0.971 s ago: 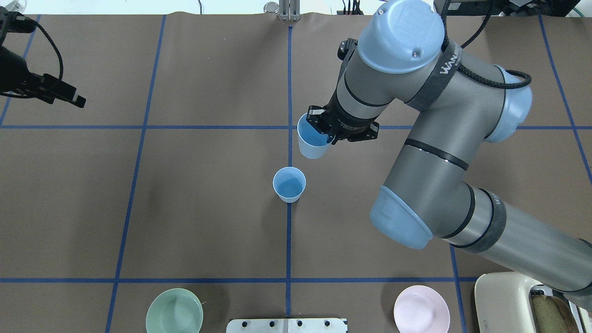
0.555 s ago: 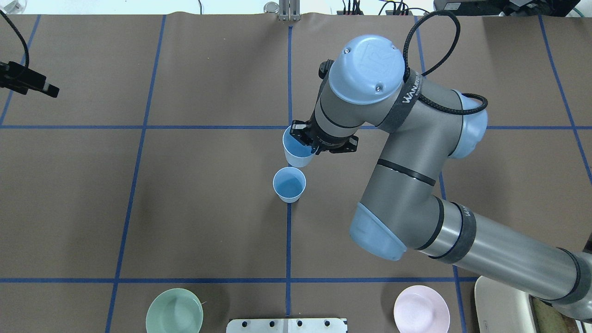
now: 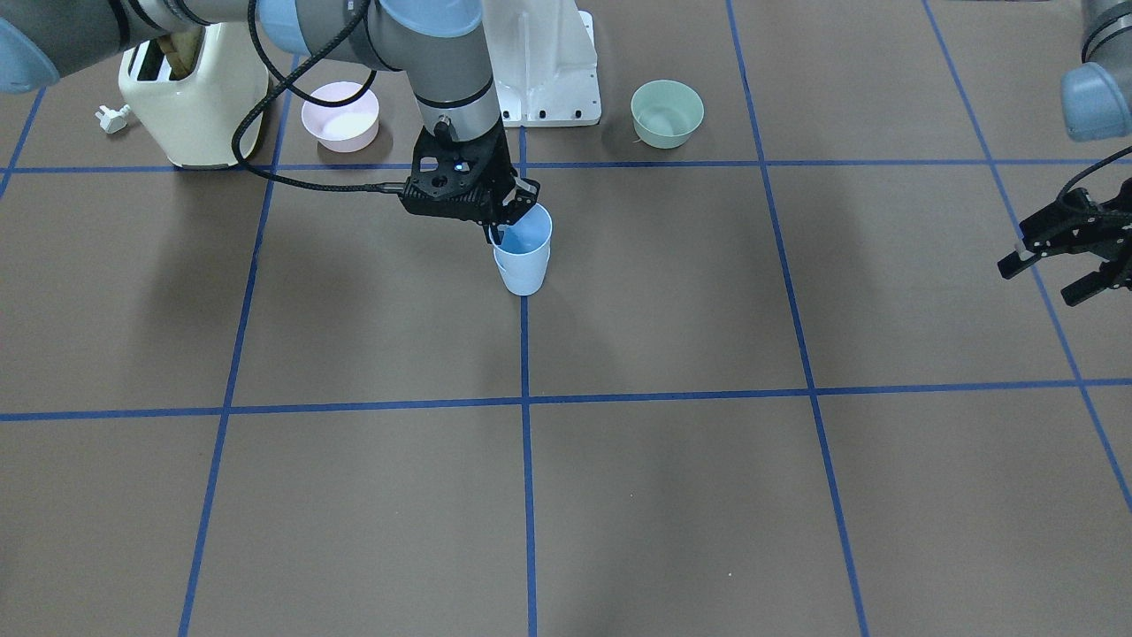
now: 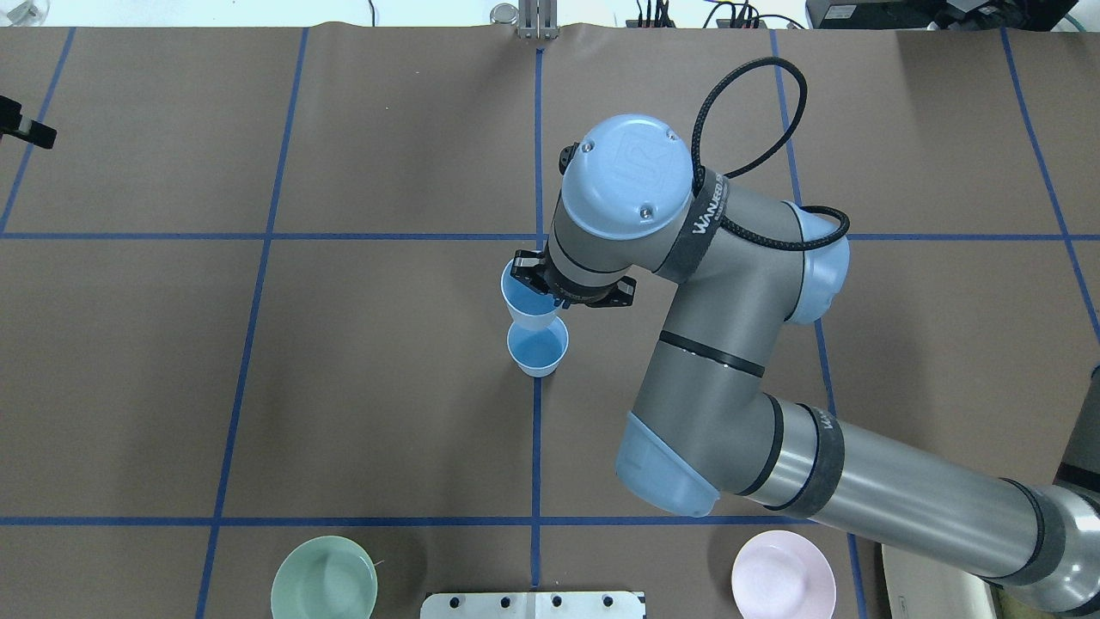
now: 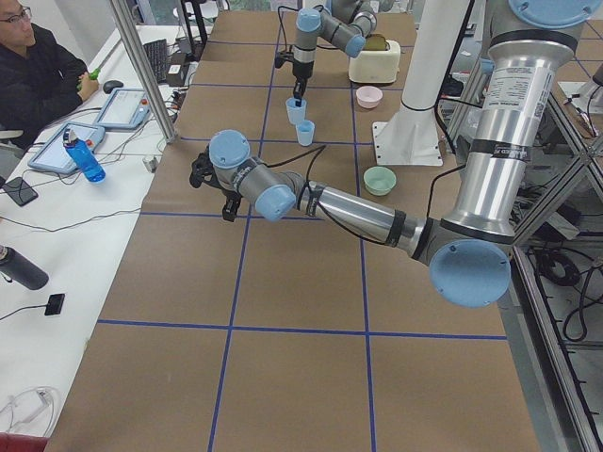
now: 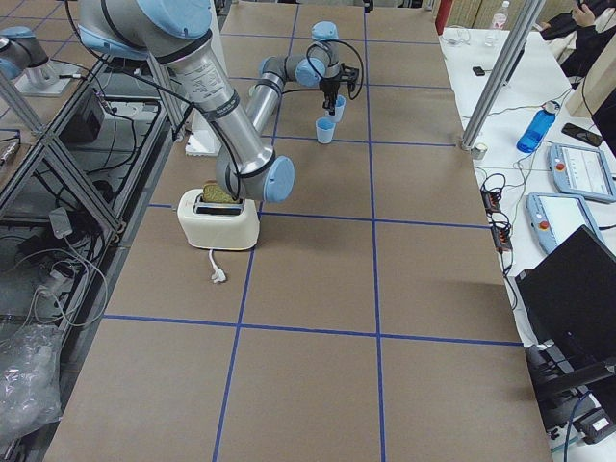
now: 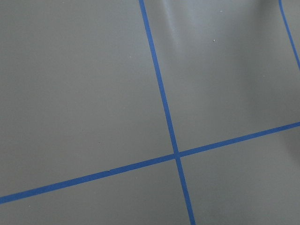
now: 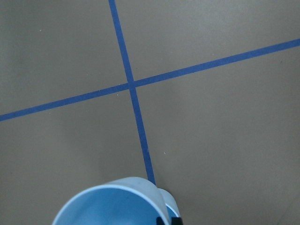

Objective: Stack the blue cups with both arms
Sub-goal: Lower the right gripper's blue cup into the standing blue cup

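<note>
One blue cup stands upright on the table's centre line; it also shows in the front view. My right gripper is shut on the rim of the second blue cup, which it holds upright just above the standing one, its base overlapping that cup's rim. The front view shows the held cup and the right gripper. The right wrist view shows the held cup's rim. My left gripper is open and empty, far off at the table's left side.
A mint-green bowl and a pink bowl sit near the robot's base. A cream toaster stands beside the pink bowl. The white base pedestal is between the bowls. An operator sits beyond the table's far edge.
My right arm has carried the held cup toward the robot and leftward, to just above the standing cup. My left arm has drawn back leftward, almost out of the overhead view.
</note>
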Controlling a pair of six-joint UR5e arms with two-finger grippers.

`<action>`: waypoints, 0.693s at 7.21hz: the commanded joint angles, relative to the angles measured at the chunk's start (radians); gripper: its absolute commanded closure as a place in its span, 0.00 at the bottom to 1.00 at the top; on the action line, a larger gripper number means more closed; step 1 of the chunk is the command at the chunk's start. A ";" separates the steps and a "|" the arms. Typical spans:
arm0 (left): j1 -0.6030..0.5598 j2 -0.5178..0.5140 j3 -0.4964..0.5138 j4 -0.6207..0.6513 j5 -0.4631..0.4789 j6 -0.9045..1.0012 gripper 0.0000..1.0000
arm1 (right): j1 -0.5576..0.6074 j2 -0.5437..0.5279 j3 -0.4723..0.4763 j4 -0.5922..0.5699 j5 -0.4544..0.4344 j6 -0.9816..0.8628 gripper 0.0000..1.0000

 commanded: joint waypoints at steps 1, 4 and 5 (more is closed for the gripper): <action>-0.048 0.015 0.006 0.004 -0.015 0.083 0.02 | -0.020 -0.021 0.010 0.002 -0.019 0.005 1.00; -0.055 0.026 0.006 0.005 -0.013 0.099 0.02 | -0.026 -0.044 0.038 0.003 -0.019 0.005 1.00; -0.054 0.026 0.006 0.007 -0.013 0.099 0.02 | -0.035 -0.044 0.038 0.003 -0.019 0.006 1.00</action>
